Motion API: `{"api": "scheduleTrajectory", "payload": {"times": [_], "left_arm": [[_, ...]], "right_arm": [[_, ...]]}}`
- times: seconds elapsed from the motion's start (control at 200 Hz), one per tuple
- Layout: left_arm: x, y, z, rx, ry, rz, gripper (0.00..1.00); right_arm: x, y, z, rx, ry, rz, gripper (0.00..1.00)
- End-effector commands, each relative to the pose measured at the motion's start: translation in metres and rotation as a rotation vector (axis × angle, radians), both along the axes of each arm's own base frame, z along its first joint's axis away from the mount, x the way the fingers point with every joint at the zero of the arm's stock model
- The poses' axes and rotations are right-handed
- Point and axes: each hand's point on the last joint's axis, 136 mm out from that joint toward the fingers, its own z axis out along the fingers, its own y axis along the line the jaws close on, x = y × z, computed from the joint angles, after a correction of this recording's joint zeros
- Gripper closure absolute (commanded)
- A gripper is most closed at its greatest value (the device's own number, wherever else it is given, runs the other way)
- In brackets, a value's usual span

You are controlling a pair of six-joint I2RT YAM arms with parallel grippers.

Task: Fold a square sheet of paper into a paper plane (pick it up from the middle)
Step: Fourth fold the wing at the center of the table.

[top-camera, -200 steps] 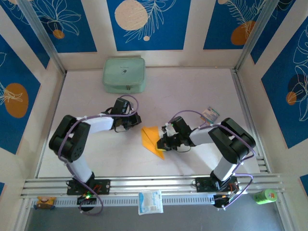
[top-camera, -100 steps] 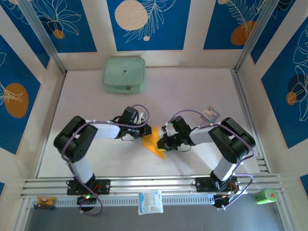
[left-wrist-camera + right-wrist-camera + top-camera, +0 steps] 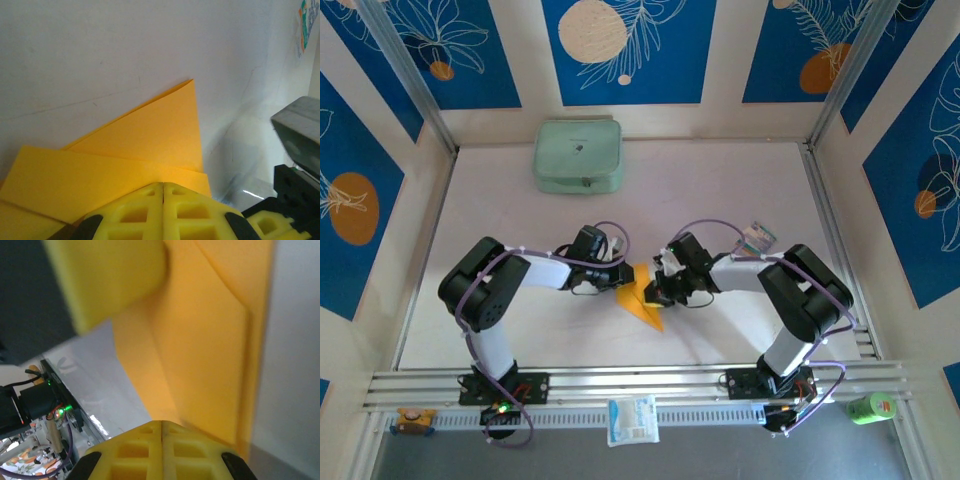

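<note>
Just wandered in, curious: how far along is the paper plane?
Done: the orange paper shows folded, overlapping flaps and a point. In hand: the left tool and right tool, both shut, sit against it from either side. Left: narrowing it into a dart.

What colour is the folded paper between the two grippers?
Plain orange-yellow paper, best seen in the left wrist view.

place: robot lab cell | aluminium rails, blue printed panels
</note>
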Motion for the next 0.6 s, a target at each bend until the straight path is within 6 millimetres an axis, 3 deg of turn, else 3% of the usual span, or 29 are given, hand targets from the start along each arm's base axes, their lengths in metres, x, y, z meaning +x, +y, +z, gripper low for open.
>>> {"api": "scheduleTrajectory", "payload": {"times": [0.0,0.17,0.305,0.595], "left_arm": [[-0.01,0.015,-0.027,0.069,0.062,0.017,1.0],[-0.011,0.015,-0.028,0.07,0.065,0.018,1.0],[-0.011,0.017,-0.031,0.077,0.07,0.022,1.0],[-0.012,0.022,-0.037,0.089,0.077,0.035,1.0]], "right_arm": [[0.01,0.006,0.0,-0.033,0.005,-0.014,0.99],[0.008,0.012,-0.022,-0.08,0.04,-0.002,0.98],[-0.009,-0.004,-0.039,-0.136,0.069,-0.005,0.98],[-0.038,-0.024,-0.036,-0.118,0.076,0.02,0.98]]}}
